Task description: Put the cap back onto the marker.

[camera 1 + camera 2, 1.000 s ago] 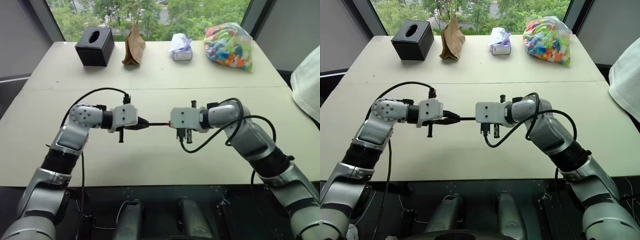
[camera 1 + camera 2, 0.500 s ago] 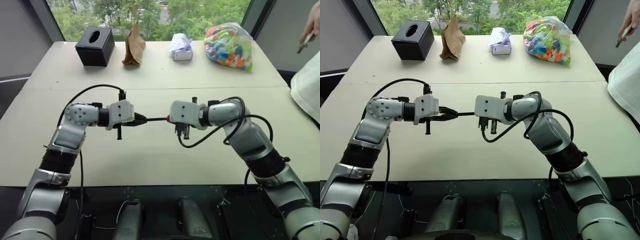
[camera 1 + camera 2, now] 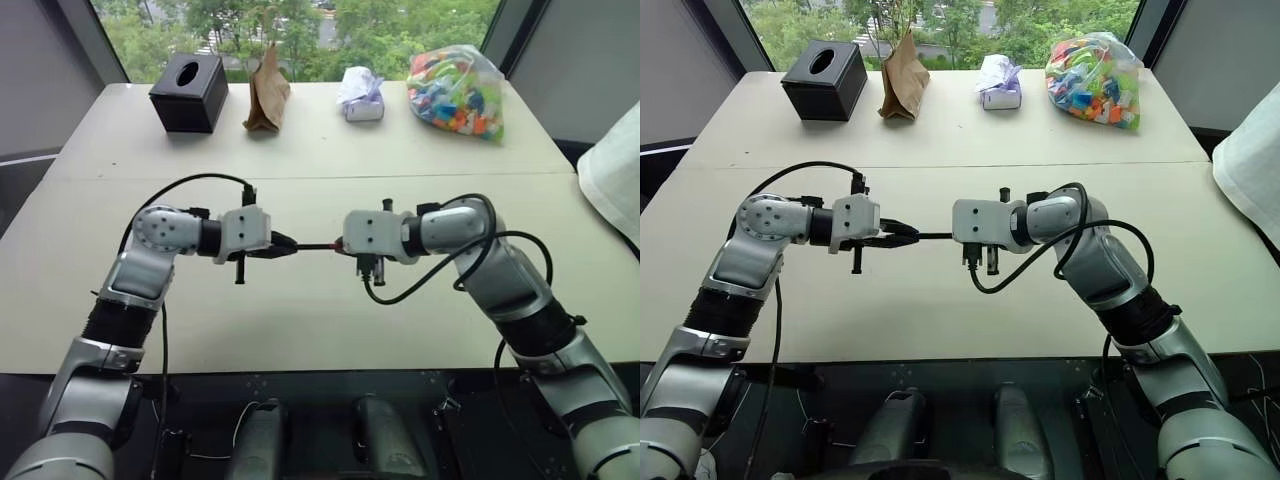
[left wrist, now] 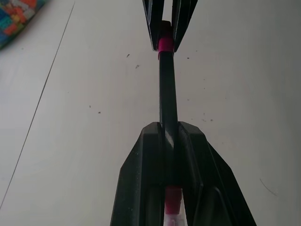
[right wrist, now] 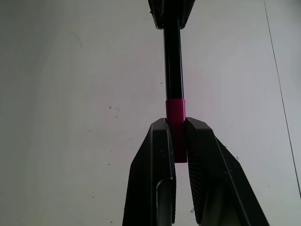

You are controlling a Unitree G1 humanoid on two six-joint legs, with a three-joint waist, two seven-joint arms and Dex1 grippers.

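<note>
marker (image 4: 167, 94): black | cap (image 5: 175, 113): red | tissue box (image 3: 189, 92): black | table (image 3: 300, 150): beige

Black marker (image 3: 312, 246) level above table; red cap (image 5: 175, 112) on its end.

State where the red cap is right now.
The cap sits on the marker's end, pinched in the right gripper, above the table's middle, facing the left gripper.

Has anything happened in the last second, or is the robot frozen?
A person's hand showed briefly at the far right and is gone. Otherwise nothing changed: the left gripper still clamps the marker, the right gripper still clamps the cap on its end, above the table.
</note>
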